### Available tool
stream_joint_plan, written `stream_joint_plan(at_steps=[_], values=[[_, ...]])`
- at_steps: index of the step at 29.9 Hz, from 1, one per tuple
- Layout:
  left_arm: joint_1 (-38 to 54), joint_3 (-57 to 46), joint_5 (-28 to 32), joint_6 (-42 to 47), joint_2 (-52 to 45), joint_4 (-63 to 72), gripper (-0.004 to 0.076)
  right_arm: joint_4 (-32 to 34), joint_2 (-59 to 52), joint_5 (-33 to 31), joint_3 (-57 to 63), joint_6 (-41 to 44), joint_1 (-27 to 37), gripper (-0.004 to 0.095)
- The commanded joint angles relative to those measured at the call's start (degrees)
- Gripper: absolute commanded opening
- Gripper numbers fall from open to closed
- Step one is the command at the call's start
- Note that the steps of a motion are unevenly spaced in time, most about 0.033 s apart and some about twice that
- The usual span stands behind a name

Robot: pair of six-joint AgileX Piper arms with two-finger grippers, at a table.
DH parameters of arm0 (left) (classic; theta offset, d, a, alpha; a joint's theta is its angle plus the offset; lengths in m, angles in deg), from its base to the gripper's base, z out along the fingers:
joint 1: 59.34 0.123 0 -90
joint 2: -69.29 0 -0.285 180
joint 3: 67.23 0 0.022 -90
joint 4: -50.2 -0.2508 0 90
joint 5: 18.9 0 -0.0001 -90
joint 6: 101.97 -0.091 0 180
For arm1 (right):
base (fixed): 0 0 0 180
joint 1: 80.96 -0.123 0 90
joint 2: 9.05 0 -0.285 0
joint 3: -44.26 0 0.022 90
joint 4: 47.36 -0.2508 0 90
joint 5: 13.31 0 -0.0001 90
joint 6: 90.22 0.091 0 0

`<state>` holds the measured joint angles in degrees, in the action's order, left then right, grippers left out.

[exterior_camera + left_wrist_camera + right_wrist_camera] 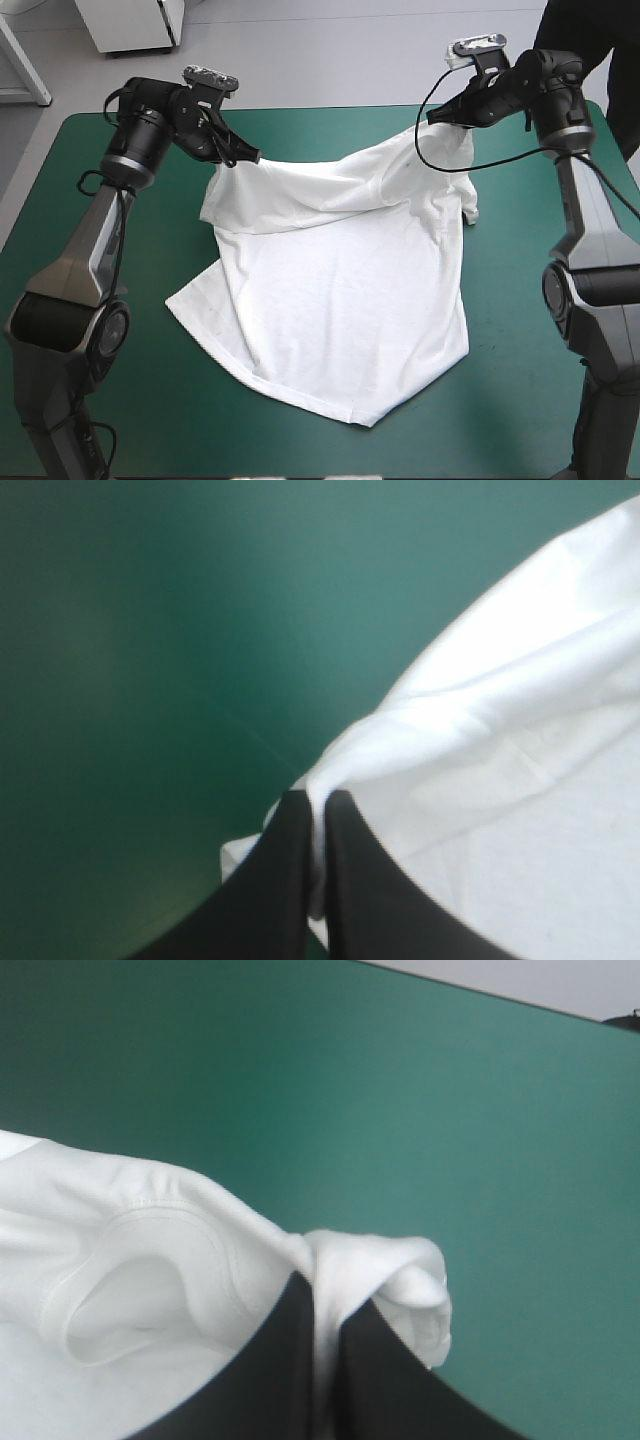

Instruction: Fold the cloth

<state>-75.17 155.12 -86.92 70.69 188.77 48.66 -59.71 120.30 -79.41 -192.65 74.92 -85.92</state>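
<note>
Across the middle of the teal-green table cover [300,130] the white T-shirt [330,300] lies spread, its hem toward 6 o'clock and its upper edge lifted. At the shirt's 10 o'clock the left gripper [248,157] pinches one top corner, fingers all but closed on the fabric. At 2 o'clock the right gripper [437,118] pinches the other corner likewise.
</note>
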Motion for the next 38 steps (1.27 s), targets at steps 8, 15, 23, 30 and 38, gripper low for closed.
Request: stream_joint_plan(at_steps=[8, 15, 23, 30, 38], values=[[0.03, 1.50, 10.87, -0.77, 4.37, 0.78, -0.0022, -3.21, 7.26, 2.48, -3.59, -2.81, 0.03, -0.0003], [0.03, 1.50, 11.77, -0.77, 6.28, 1.98, -0.0015, -9.44, 7.48, 0.87, -3.59, -3.61, 2.00, 0.0002], [0.03, 1.50, 6.58, -4.92, 6.23, 5.94, 0.0413, -17.65, 7.48, -5.41, -3.59, -5.05, 7.57, 0.0451], [0.14, 1.50, -0.27, -4.82, 2.32, 4.81, 0.0547, -23.25, 2.80, -5.41, -2.50, -4.79, 12.23, 0.0606], [0.70, -5.19, -5.78, -3.90, -10.79, 3.56, 0.0547, -19.81, -13.71, -5.49, 23.73, -6.64, 12.73, 0.0605]])
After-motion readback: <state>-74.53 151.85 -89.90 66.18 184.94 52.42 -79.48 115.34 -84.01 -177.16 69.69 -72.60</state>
